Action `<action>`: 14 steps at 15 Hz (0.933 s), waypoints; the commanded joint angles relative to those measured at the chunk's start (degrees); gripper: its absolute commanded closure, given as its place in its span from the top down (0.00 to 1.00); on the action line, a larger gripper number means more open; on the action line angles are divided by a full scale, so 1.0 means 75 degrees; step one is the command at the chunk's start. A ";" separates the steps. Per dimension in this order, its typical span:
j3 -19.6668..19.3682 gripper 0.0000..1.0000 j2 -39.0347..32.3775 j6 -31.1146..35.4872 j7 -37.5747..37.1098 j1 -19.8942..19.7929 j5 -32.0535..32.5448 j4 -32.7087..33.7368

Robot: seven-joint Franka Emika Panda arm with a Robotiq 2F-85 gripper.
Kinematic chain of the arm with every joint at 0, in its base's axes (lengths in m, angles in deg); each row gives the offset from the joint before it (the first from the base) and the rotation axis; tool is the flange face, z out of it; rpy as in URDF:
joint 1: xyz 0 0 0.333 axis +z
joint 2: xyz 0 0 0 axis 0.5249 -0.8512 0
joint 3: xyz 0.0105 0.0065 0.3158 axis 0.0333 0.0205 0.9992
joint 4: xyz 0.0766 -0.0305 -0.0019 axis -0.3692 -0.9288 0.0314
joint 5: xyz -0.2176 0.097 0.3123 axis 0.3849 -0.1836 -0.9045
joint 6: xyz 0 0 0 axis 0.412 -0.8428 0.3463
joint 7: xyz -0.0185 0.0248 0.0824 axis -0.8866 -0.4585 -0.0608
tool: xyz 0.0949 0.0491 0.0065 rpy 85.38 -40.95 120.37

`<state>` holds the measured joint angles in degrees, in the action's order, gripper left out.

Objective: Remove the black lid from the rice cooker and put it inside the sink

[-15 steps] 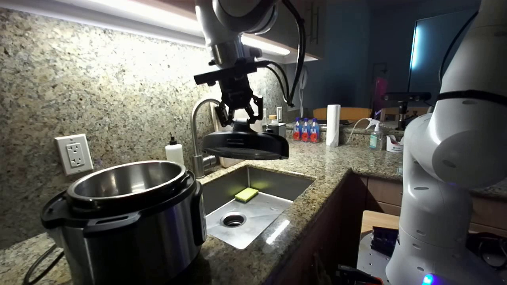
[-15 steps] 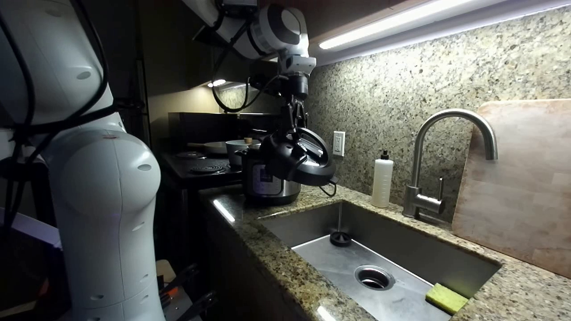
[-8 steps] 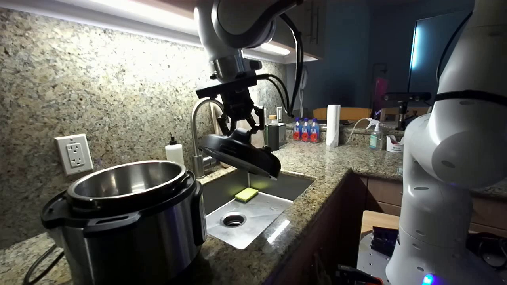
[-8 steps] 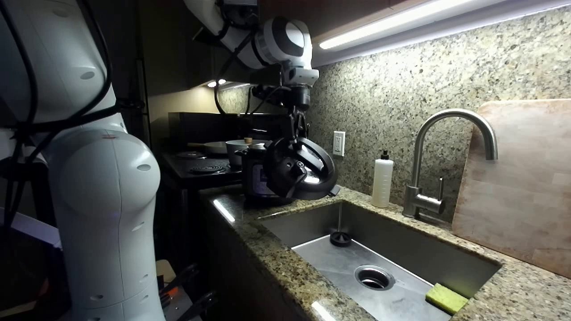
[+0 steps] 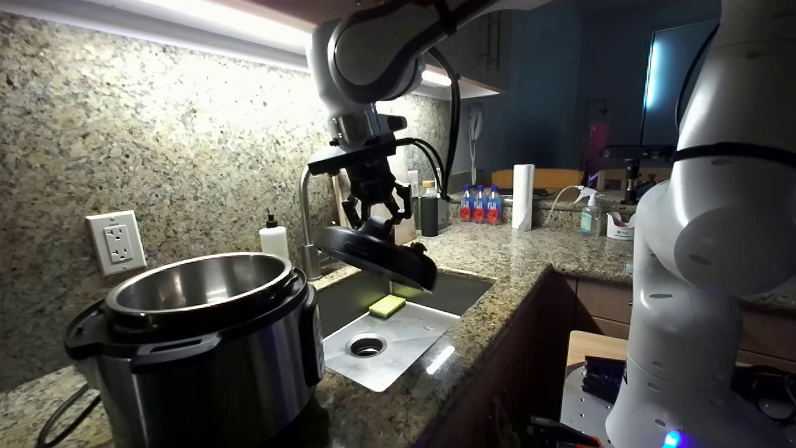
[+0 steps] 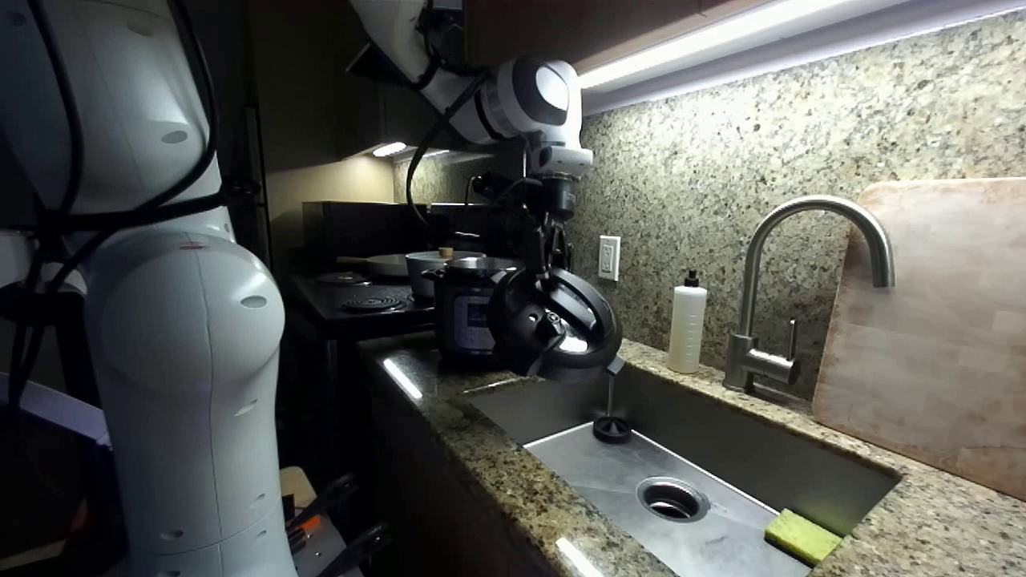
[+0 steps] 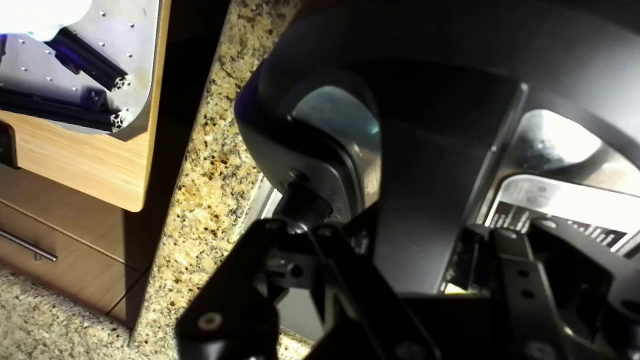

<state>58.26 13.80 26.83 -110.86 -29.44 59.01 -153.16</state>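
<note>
The black lid point(image 5: 382, 254) hangs tilted in my gripper point(image 5: 377, 221), above the cooker-side part of the sink point(image 5: 432, 320). In an exterior view the lid point(image 6: 597, 357) overlaps the sink's far edge point(image 6: 513, 409). In the wrist view my gripper point(image 7: 415, 240) has its fingers on both sides of the raised handle of the lid point(image 7: 430, 165). The rice cooker point(image 5: 217, 379) stands uncovered beside the sink, its steel inner pot showing. It is partly hidden behind the lid in an exterior view point(image 6: 463, 320).
A curved faucet point(image 6: 752, 296) and a soap bottle point(image 6: 686, 328) stand behind the sink. A cutting board point(image 6: 930, 336) leans on the wall. A yellow sponge point(image 6: 801, 535) and a black round stopper point(image 6: 612, 429) lie in the basin. A granite edge point(image 5: 491, 323) borders the front.
The gripper and lid have come down toward the sink and away from the cooker. The lid has tilted from nearly level to one side low. The cooker and sink contents have not moved.
</note>
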 commanded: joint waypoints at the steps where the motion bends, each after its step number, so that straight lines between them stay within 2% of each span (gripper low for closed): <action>1: -0.0092 0.03 -0.0294 0.0105 0.0125 -0.0167 -0.0016 0.0391; 14: -0.0841 0.03 -0.1820 0.0279 0.0495 -0.0378 0.0058 0.1533</action>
<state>52.61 1.50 29.03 -109.48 -31.30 59.13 -144.65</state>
